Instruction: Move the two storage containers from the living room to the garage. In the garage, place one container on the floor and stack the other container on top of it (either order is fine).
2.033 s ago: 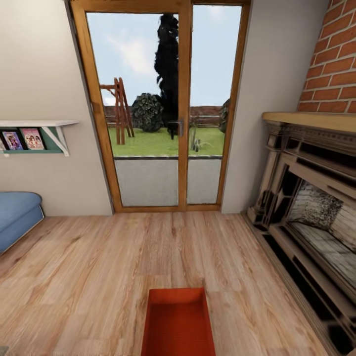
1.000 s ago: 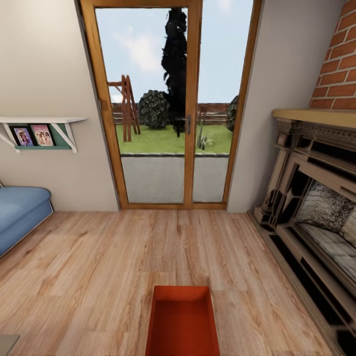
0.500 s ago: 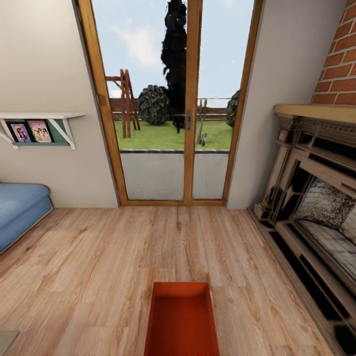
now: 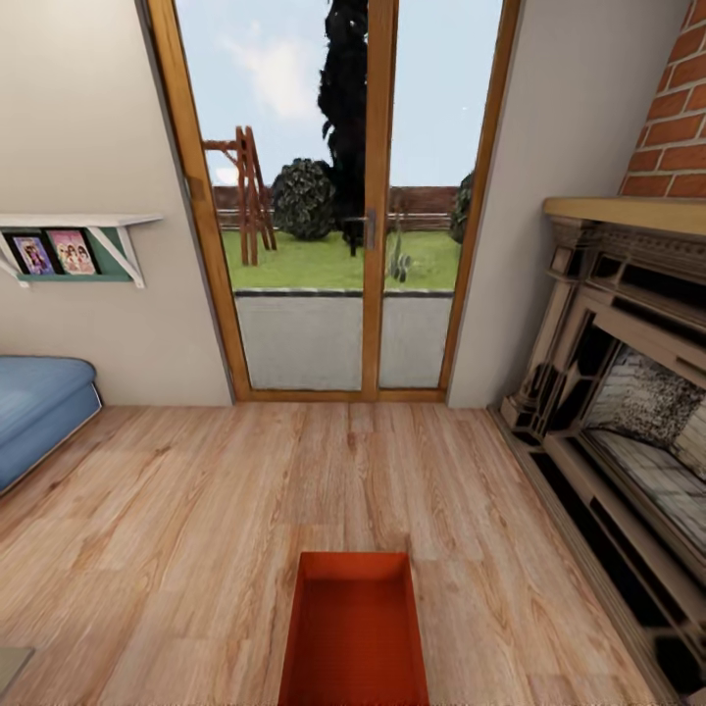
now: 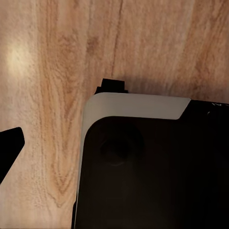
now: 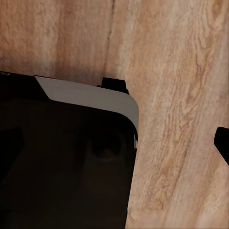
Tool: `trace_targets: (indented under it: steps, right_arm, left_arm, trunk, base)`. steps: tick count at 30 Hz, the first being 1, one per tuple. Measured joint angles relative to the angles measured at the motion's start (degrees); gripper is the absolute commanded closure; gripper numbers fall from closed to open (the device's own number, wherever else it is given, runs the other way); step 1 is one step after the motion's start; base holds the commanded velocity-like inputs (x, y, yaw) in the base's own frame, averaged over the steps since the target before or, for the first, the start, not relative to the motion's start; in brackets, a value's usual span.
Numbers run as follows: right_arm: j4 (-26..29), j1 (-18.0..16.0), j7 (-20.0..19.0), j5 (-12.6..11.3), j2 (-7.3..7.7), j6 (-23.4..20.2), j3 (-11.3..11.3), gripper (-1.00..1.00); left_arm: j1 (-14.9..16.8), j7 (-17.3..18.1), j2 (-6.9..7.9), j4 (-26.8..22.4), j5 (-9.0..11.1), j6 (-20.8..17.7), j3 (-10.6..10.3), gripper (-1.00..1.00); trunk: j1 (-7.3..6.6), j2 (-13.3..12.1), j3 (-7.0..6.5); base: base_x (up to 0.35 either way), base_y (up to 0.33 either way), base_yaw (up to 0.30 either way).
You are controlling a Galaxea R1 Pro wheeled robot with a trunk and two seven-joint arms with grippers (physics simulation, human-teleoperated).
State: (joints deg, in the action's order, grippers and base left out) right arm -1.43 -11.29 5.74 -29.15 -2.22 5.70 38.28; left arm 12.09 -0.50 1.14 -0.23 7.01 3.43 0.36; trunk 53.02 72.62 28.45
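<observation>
Far left in the head view: blue sofa (image 4: pixel 39 412) edge, and above it a wall shelf (image 4: pixel 78 224) with framed pictures. Mid-view: wood-framed glass door (image 4: pixel 338 206) onto a garden, light plank floor (image 4: pixel 196 510) running up to it. Low centre: one orange-red storage container (image 4: pixel 355 632), open side up, lying on the planks directly ahead, long axis pointing toward the door. Right: brick fireplace (image 4: pixel 628 392) with wooden mantel.

Handling, as a judgement: thin plain plastic walls, no lid, empty inside, so probably light but flexible and smooth. Best taken at the two long rims or short end walls, one arm per side, squeezing evenly so the walls don't bow or slip.

Wrist views: dark robot body over planks; jaws' state impossible to tell on either arm.
</observation>
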Motion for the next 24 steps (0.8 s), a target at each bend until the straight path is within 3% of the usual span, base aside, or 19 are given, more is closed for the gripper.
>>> trace_targets:
  steps: [24]
  right_arm:
    - [0.0, 0.0, 0.0, 0.21, -0.02, 0.0, 0.13, -1.0]
  left_arm:
    - [0.0, -0.16, 0.0, 0.0, -0.06, -0.04, 0.0, -1.0]
  trunk:
    - [0.0, 0.0, 2.19]
  base:
    - [0.0, 0.0, 0.0]
